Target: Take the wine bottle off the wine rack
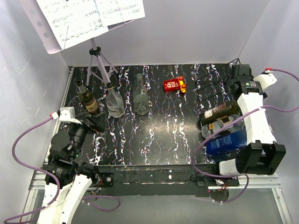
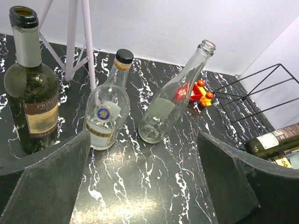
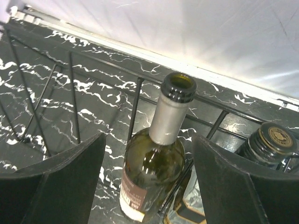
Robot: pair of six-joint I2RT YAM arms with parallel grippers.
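A: Black thin-wire wine rack [image 3: 74, 93] at 3 o'clock on the marbled table [image 1: 154, 135]. Where's the bottle?
B: The dark green glass wine bottle [image 3: 154, 163] lies on it. Its long axis runs 9-to-3, with the open mouth toward 3 o'clock.
A: Right gripper [image 3: 148, 139]?
B: Spread wide astride the bottle's shoulders, gripping nothing. Left gripper [image 2: 144, 154] is even wider and empty.
A: Risk?
B: Closing on that tapering shoulder may let the glass slip. One finger could also knock the dark-capped clear bottle [image 3: 273, 142] just beside it.
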